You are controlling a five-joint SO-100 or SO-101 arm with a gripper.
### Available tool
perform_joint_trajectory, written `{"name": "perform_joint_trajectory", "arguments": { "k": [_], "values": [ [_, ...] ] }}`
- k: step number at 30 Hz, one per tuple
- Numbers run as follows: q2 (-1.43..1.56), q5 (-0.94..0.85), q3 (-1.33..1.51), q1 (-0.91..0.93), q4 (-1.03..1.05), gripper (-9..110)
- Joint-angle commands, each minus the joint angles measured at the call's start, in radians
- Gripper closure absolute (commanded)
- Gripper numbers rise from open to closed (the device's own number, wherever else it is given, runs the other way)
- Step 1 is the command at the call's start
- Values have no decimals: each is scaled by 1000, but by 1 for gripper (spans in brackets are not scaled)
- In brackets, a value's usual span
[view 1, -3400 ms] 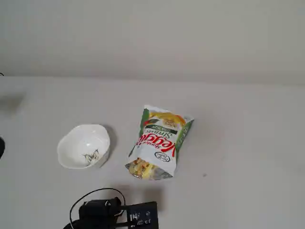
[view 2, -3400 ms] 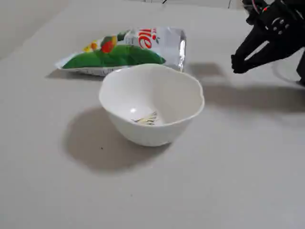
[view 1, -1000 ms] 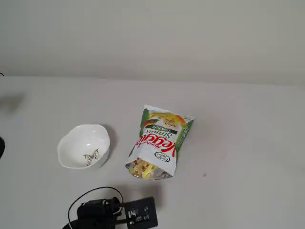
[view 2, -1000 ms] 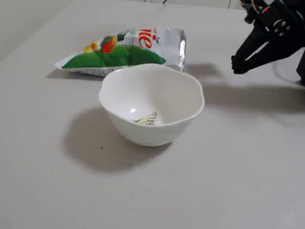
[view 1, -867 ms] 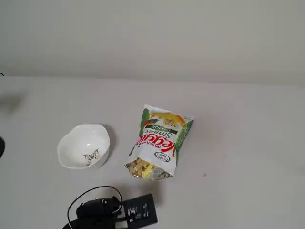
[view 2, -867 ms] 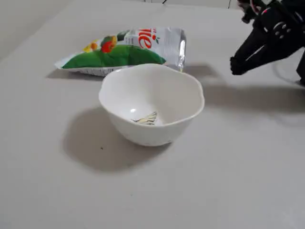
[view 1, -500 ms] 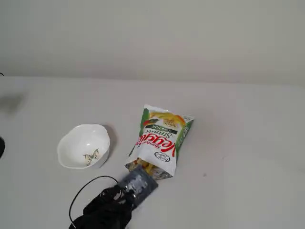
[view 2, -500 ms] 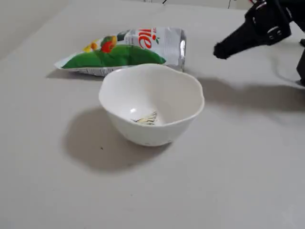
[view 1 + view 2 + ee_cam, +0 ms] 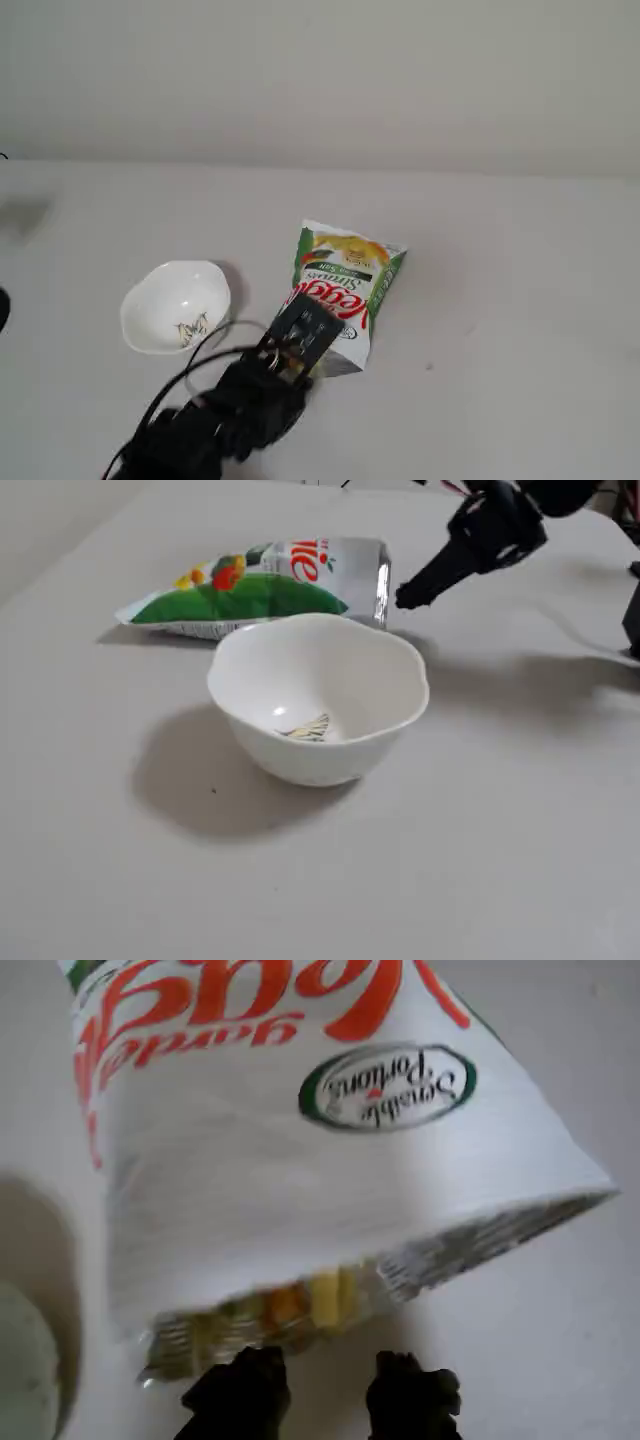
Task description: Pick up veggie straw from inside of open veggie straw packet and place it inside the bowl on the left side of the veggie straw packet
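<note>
Hand [image 9: 322, 1392]: 2 fingers slightly spread, empty, just before packet mouth | Veggie straw packet [image 9: 340, 285]: flat on worktop [image 9: 500, 300], foil mouth facing hand | Veggie straw [image 9: 325, 1298]: pale yellow, inside packet mouth among orange ones | Bowl [image 9: 320, 695]: beside packet, no straw inside.

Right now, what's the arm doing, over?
Black two-finger gripper open, empty, at foil mouth of white-and-green veggie straw packet. Yellow straws visible inside. White scalloped bowl has no straw. Nothing in the way.
</note>
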Motion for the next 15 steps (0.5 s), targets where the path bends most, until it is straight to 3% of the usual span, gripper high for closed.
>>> {"name": "perform_joint_trajectory", "arguments": {
  "k": [1, 15],
  "values": [
    [-126, -17, -137, 28, -66, 90],
    [-380, -8, -331, 31, -86, 90]
  ]
}}
